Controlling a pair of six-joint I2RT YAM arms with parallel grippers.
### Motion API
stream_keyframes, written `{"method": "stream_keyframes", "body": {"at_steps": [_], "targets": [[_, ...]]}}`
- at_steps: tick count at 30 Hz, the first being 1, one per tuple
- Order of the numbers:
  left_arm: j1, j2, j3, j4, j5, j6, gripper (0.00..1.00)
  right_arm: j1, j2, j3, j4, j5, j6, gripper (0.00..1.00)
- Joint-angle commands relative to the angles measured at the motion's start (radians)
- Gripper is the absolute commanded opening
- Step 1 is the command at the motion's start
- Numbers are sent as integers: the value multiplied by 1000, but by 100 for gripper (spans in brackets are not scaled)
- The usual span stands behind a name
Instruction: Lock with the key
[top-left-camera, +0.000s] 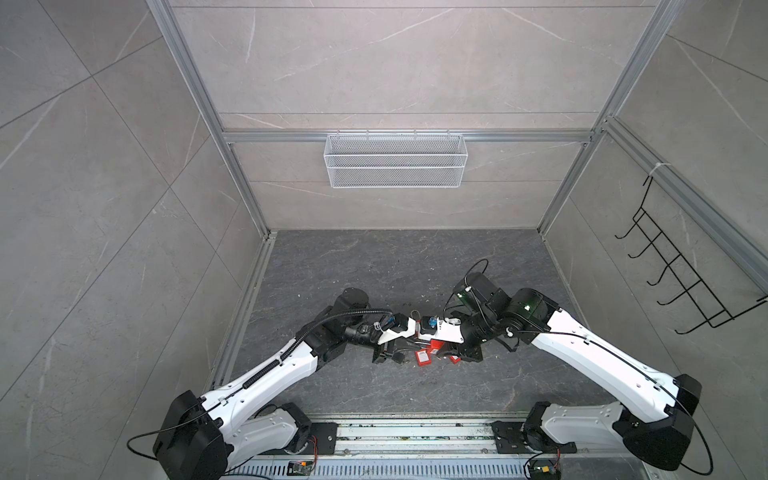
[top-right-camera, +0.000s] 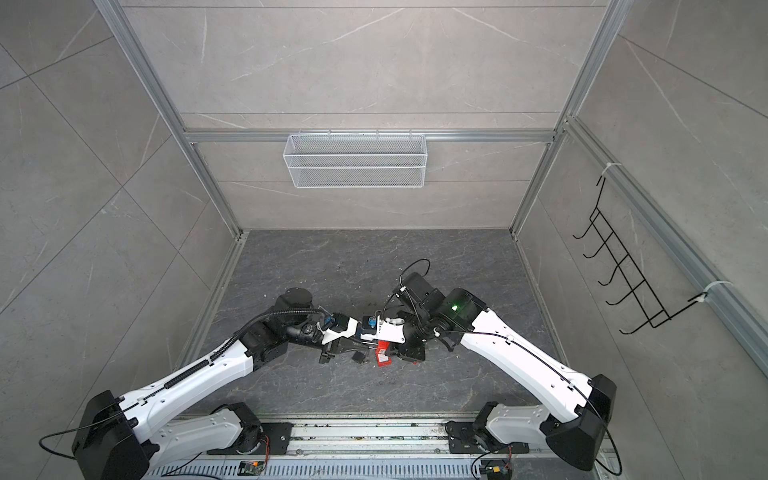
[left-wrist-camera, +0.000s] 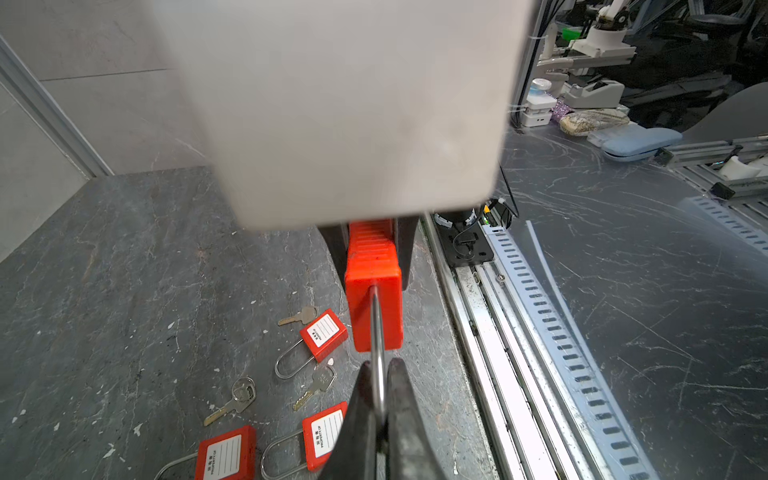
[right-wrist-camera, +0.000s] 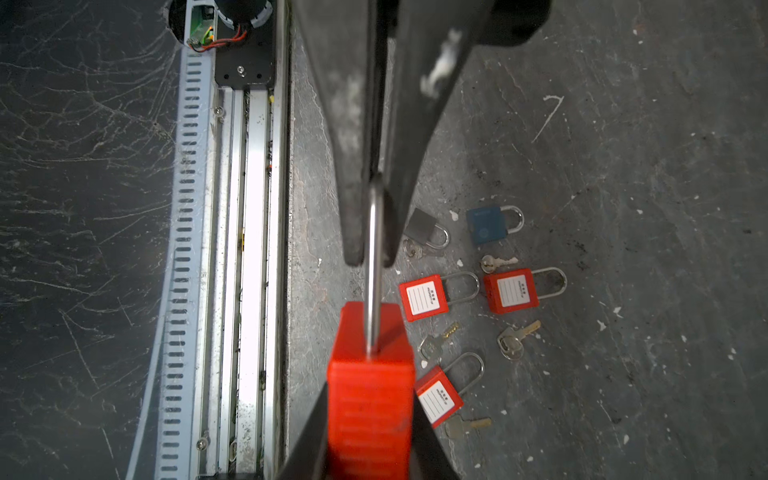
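My left gripper (left-wrist-camera: 376, 419) pinches the shackle (left-wrist-camera: 377, 332) and my right gripper (right-wrist-camera: 370, 395) clamps the padlock body (left-wrist-camera: 374, 266), so its long axis runs left-right between them.

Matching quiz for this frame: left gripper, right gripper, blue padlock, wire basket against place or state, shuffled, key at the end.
1 left gripper
2 right gripper
3 blue padlock
4 wire basket

A hangs on the back wall
B shut on the red padlock body
C lies on the table
D shut on the shackle

Pairs: 1-D, 2-B, 3-C, 4-A
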Motion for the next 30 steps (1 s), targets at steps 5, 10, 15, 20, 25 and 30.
{"method": "stream_keyframes", "body": {"at_steps": [5,10,15,20,25,30], "targets": [[-28,23,-11,128,44,-79,0,5,33,47,134,-65,-19,8],[-27,62,-35,219,99,-178,0,5,-23,-11,287,-64,-7,8],[-28,114,-75,385,107,-279,0,4,-91,-88,447,-64,17,8],[-34,178,-51,427,129,-310,0,7,-110,-123,506,-59,6,8],[-50,198,-41,448,129,-312,0,7,-73,-101,450,-23,-7,10],[-39,150,-30,332,106,-237,0,4,-106,-95,374,45,-20,22]]}}
